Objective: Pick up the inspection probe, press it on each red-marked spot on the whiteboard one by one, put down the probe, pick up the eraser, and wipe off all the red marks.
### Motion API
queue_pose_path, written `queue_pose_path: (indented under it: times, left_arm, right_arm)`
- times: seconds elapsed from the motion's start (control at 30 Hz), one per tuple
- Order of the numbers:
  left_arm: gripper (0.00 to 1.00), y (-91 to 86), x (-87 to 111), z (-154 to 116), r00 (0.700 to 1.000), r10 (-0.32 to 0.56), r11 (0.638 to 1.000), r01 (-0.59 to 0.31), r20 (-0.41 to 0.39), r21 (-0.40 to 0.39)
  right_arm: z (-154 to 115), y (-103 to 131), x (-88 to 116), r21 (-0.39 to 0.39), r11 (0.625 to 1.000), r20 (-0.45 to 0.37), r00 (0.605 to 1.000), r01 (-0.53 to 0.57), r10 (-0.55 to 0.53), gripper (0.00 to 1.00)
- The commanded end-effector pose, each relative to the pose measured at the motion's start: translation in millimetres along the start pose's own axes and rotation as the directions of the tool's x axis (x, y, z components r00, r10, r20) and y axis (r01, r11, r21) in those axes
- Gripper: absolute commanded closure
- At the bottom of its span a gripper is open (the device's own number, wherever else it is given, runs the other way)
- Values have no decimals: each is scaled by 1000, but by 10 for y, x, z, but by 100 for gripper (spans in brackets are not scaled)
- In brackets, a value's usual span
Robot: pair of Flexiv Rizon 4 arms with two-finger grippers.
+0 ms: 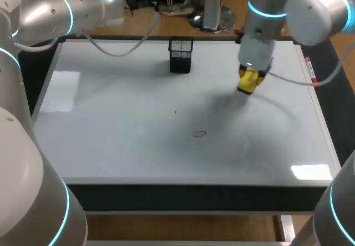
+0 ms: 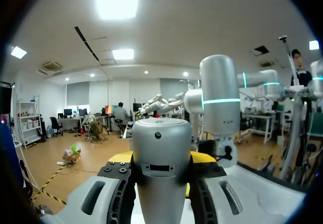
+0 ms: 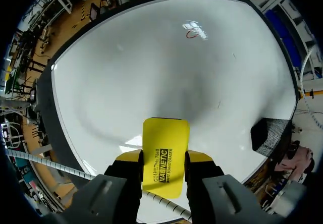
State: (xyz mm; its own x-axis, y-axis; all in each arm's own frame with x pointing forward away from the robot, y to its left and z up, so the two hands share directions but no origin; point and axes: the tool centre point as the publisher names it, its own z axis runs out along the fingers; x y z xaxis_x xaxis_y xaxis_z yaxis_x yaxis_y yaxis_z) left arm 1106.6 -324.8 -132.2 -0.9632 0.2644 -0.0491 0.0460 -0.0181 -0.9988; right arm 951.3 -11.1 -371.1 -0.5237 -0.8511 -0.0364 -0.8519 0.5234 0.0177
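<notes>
Whiteboard (image 1: 111, 135) spans the table; over its far right, the right gripper (image 3: 162, 159) pinches the yellow eraser (image 3: 165, 138), long axis along the fingers. One red mark (image 1: 199, 134) lies nearer and leftward, well apart from the far-left left arm (image 1: 50, 13).

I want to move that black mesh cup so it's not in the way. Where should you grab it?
I'd take the black mesh cup by two opposite walls near its rim, coming straight down from above: it stands upright on the whiteboard, open top up, and its sides look flat.
</notes>
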Motion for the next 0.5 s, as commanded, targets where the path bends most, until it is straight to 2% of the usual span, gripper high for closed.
queue_pose_path:
  times: [0.03, 0.17, 0.5]
  left_arm:
    - [100, -6, -21, -2, 1000, -1, 1000, 1, -6, 1]
    - [100, -6, -21, -2, 1000, -1, 1000, 1, -6, 1]
    - [100, -6, -21, -2, 1000, -1, 1000, 1, -6, 1]
  right_arm:
    - [-58, -44, 294, 4, 1000, 36, 999, -24, 24, 100]
    - [-53, -78, 389, 4, 999, 32, 998, -45, 45, 100]
    - [-53, -80, 436, 0, 998, 31, 998, -61, 61, 100]
